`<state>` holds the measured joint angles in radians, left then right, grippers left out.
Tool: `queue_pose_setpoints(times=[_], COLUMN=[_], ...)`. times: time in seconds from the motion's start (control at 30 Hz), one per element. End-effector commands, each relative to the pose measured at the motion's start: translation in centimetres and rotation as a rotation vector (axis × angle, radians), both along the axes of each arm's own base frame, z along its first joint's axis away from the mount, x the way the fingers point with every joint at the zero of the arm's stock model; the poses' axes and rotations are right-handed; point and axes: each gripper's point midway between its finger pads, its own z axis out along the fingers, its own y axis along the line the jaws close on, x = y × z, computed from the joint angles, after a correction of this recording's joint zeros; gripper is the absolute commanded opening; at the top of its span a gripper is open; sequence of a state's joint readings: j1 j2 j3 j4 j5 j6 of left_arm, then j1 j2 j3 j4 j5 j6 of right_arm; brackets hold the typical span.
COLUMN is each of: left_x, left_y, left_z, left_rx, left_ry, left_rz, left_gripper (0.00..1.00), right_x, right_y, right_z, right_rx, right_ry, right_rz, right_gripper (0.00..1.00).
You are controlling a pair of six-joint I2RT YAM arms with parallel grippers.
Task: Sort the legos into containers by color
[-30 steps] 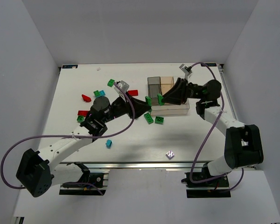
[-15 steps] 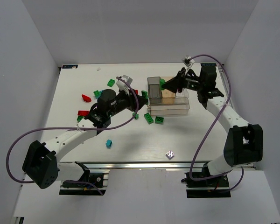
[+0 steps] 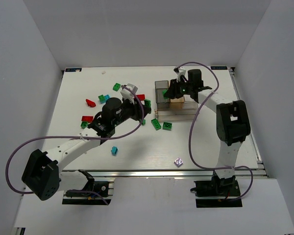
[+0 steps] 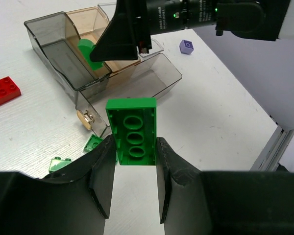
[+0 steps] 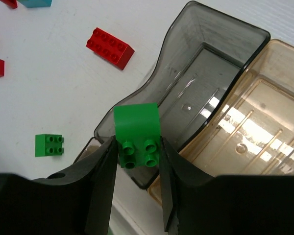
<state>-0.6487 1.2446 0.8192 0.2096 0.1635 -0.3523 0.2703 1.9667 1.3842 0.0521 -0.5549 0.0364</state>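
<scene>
Both grippers meet at the tray [image 3: 179,115] in the top view: right gripper [image 3: 169,92] over its far compartments, left gripper [image 3: 146,104] just left of it. Left wrist: the left gripper pinches a flat green brick [image 4: 132,128], underside showing, near the long compartment [image 4: 152,78]. Right wrist: the right gripper clamps a rounded green brick [image 5: 136,128] above the smoky compartment's [image 5: 206,63] near rim.
</scene>
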Motion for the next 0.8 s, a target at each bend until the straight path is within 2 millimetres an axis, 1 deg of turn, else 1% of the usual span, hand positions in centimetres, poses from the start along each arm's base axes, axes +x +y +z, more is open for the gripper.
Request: queue_pose_setpoints(times=[0.0,0.1,0.13,0.2,0.23,0.3,0.33,0.37,0.4,0.43,0.47,0.5,0.53,0.57,0.6,0.63,0.67,0.7,0.73,0.77], left_x=[0.2,0.5,0.7,1.1,1.4,2.1,2.6,3.4,3.8,4.2,5.1,5.5,5.9,6.5,7.4,7.8,8.3,9.3,10.0,10.6], left_y=[0.7,0.5,0.4,0.1,-0.2,-0.8,-1.1,-1.8,-2.3,-2.8,-3.6,-4.0,-4.4,-4.3,-4.8,-5.1,-5.4,-5.9,-6.1,-6.3], left_z=[0.7,0.6,0.1,0.1,-0.3,0.2,0.3,0.1,0.1,0.1,-0.2,-0.1,-0.1,-0.1,-0.1,-0.4,-0.5,-1.0,-1.2,-1.7], left_rx=[0.005,0.006,0.014,0.012,0.014,-0.003,-0.007,-0.005,-0.010,-0.013,-0.012,-0.022,-0.026,-0.031,-0.036,-0.037,-0.038,-0.030,-0.023,-0.014], left_ry=[-0.039,-0.042,-0.033,-0.033,-0.027,-0.035,-0.035,-0.027,-0.023,-0.019,-0.011,-0.007,-0.005,-0.004,-0.003,0.002,0.002,0.010,0.016,0.025], left_rz=[0.020,0.019,0.019,0.019,0.018,0.019,0.021,0.019,0.015,0.007,0.000,-0.003,-0.006,0.005,0.014,0.018,0.023,0.033,0.044,0.055], left_gripper=[0.00,0.00,0.00,0.00,0.00,0.00,0.00,0.00,0.00,0.00,0.00,0.00,0.00,0.00,0.00,0.00,0.00,0.00,0.00,0.00], right_x=[2.4,2.9,3.0,3.3,3.3,3.4,3.4,3.4,3.3,3.3,3.1,2.8,2.6,2.4,2.2,1.6,1.4,1.1,0.6,0.1], right_y=[0.9,1.2,1.3,1.6,1.6,1.7,1.7,1.7,1.6,1.3,1.3,1.3,1.2,0.7,0.5,0.0,-1.0,-1.7,-3.8,-4.7], right_z=[2.7,2.1,2.1,1.6,1.0,1.0,0.9,1.1,1.1,1.9,2.4,2.6,4.0,4.9,5.8,7.1,8.1,9.0,10.3,11.3], right_rx=[-0.001,-0.002,-0.004,-0.007,-0.009,-0.002,-0.002,-0.001,0.000,0.005,0.008,0.010,0.015,0.015,0.020,0.020,0.030,0.035,0.031,0.054], right_ry=[-0.105,-0.102,-0.102,-0.095,-0.082,-0.073,-0.069,-0.070,-0.070,-0.084,-0.091,-0.093,-0.117,-0.136,-0.154,-0.178,-0.186,-0.196,-0.221,-0.225], right_rz=[0.005,0.009,0.010,0.012,0.012,0.013,0.015,0.017,0.017,0.013,0.015,0.017,0.016,0.011,0.007,-0.008,-0.037,-0.055,-0.111,-0.150], right_gripper=[0.00,0.00,0.03,0.14,0.27,0.41,0.52,0.55,0.56,0.60,0.60,0.60,0.61,0.61,0.61,0.61,0.60,0.59,0.54,0.46])
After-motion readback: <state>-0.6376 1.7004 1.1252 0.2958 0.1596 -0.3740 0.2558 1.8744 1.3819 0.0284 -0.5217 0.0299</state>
